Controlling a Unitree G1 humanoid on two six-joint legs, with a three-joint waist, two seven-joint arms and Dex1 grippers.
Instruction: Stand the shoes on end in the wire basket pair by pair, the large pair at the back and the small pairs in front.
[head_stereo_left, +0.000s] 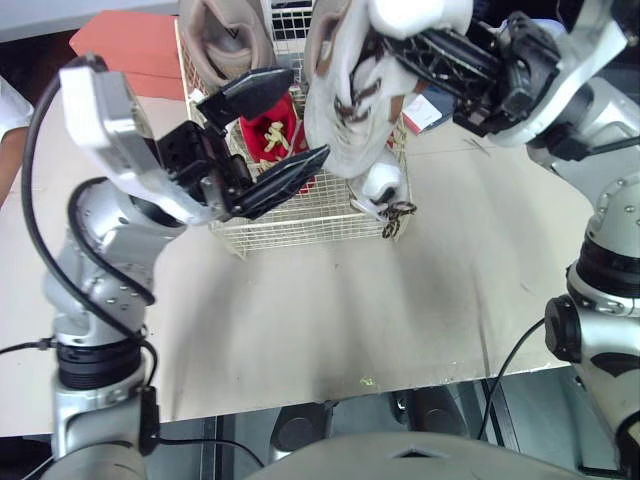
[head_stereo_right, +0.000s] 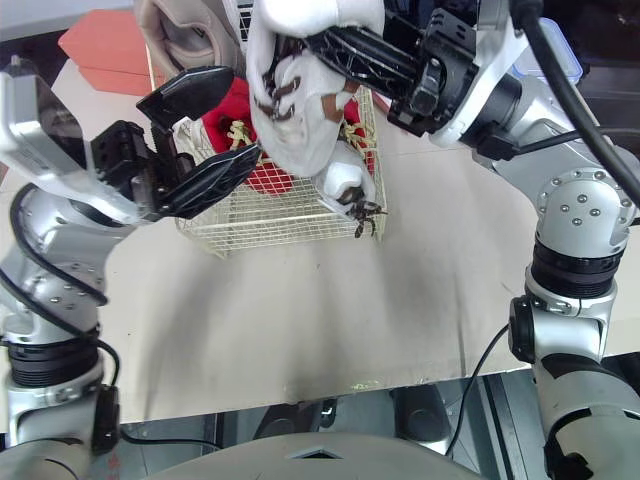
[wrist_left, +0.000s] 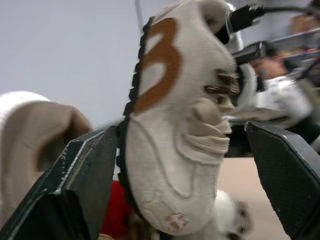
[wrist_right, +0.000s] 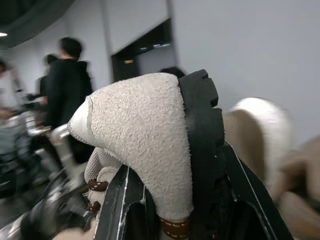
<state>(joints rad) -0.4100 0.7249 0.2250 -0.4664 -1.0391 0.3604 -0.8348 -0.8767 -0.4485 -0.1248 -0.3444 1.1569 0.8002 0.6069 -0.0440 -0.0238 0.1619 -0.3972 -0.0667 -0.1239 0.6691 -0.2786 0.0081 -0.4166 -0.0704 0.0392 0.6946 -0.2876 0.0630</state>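
Note:
A white wire basket (head_stereo_left: 300, 232) stands at the far middle of the table. A large beige shoe (head_stereo_left: 225, 35) stands on end at its back left. Small red shoes (head_stereo_left: 270, 135) sit in the middle, and a small white shoe (head_stereo_left: 380, 185) at the front right corner trails brown laces over the rim. My right gripper (head_stereo_left: 395, 50) is shut on a large cream shoe (head_stereo_left: 350, 100) with a black sole, held toe-down above the basket's right side. My left gripper (head_stereo_left: 275, 130) hangs open over the basket's left part, just left of the shoe. In the left wrist view the cream shoe (wrist_left: 180, 125) shows between its spread fingers (wrist_left: 85, 185).
A red flat box (head_stereo_left: 130, 45) lies on the table beside the basket, left of its back part. A small card (head_stereo_left: 425, 110) lies right of the basket. Bare tabletop (head_stereo_left: 400, 320) stretches to the near edge. A person's sleeve (head_stereo_left: 10, 110) shows at the left border; people stand in the background (wrist_right: 70, 90).

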